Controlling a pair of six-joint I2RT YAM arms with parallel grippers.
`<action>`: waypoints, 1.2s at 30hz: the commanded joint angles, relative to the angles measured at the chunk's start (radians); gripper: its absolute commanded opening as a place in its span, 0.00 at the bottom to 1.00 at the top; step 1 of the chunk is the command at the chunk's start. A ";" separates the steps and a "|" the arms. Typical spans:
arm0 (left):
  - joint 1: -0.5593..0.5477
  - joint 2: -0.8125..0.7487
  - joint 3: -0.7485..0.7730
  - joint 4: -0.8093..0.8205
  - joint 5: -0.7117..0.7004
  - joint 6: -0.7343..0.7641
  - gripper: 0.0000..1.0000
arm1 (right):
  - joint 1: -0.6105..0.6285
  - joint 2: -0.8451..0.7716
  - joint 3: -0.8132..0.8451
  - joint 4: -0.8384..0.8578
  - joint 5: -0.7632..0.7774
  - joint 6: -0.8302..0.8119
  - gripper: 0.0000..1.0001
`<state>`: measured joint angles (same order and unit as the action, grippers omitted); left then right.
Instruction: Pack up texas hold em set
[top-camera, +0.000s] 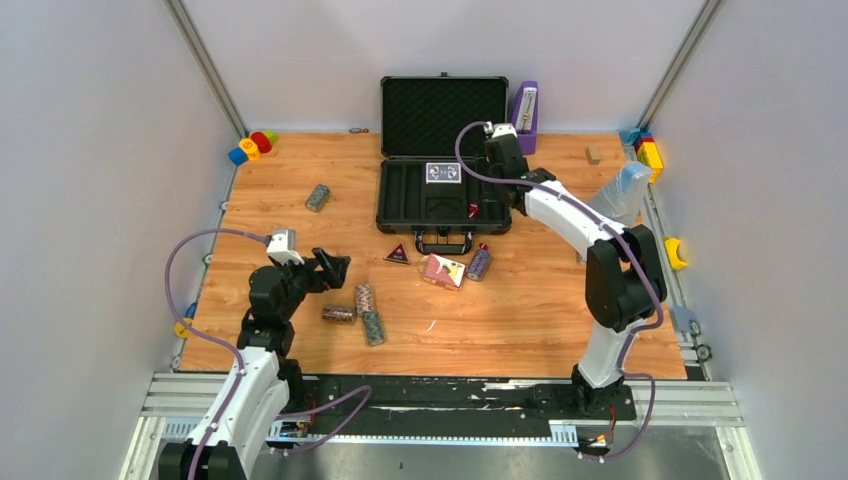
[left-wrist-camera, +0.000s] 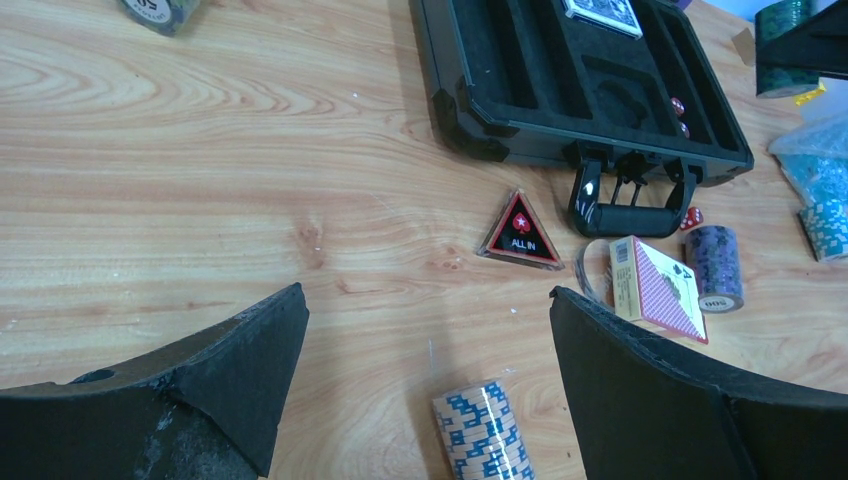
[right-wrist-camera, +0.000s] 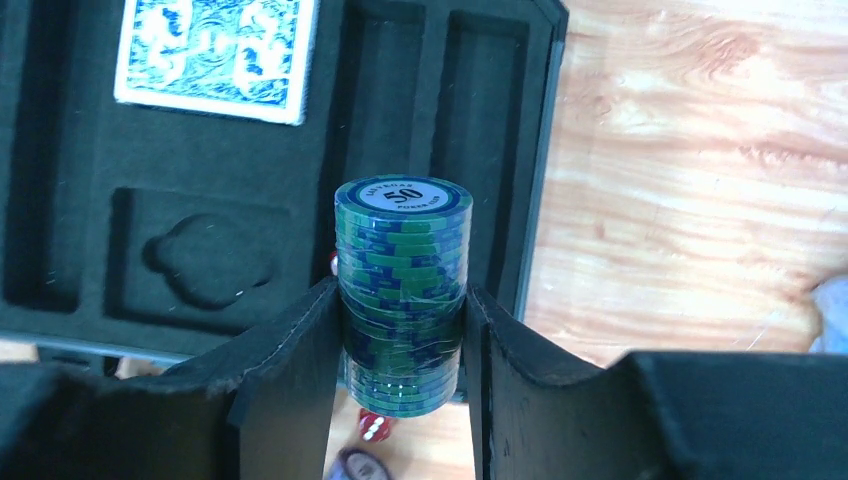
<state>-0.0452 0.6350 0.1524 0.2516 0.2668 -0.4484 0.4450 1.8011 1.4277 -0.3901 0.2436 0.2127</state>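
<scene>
The black case (top-camera: 400, 215) lies open at the back centre with its lid up and a blue card deck (right-wrist-camera: 215, 55) in the foam. My right gripper (top-camera: 503, 170) hovers over the case's right side, shut on a green chip roll (right-wrist-camera: 402, 290). My left gripper (left-wrist-camera: 428, 330) is open and empty above a white-and-blue chip roll (left-wrist-camera: 483, 430). The dark red triangle (left-wrist-camera: 521, 235), a red-backed deck (left-wrist-camera: 660, 288), a purple roll (left-wrist-camera: 714, 267) and a red die (left-wrist-camera: 692, 217) lie in front of the case's handle. Further rolls lie on the table (top-camera: 338, 313) (top-camera: 373, 328) (top-camera: 318, 197).
A purple metronome-like object (top-camera: 524, 115) stands to the right of the lid. Toy blocks sit in the back left (top-camera: 252, 147) and back right (top-camera: 648, 150) corners. A clear plastic bag (top-camera: 622, 190) and a small wooden block (top-camera: 593, 154) are on the right.
</scene>
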 joint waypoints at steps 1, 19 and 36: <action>0.004 -0.004 0.036 0.028 0.000 -0.011 0.99 | -0.040 0.023 0.054 0.183 -0.041 -0.146 0.27; 0.004 0.079 0.049 0.071 0.018 -0.018 0.99 | -0.083 0.224 0.232 0.219 0.090 -0.156 0.96; 0.005 0.070 0.047 0.069 0.019 -0.019 0.99 | -0.083 0.040 -0.034 0.200 0.047 0.051 0.18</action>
<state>-0.0452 0.7136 0.1600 0.2817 0.2790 -0.4656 0.3649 1.8904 1.4460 -0.2077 0.2790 0.1890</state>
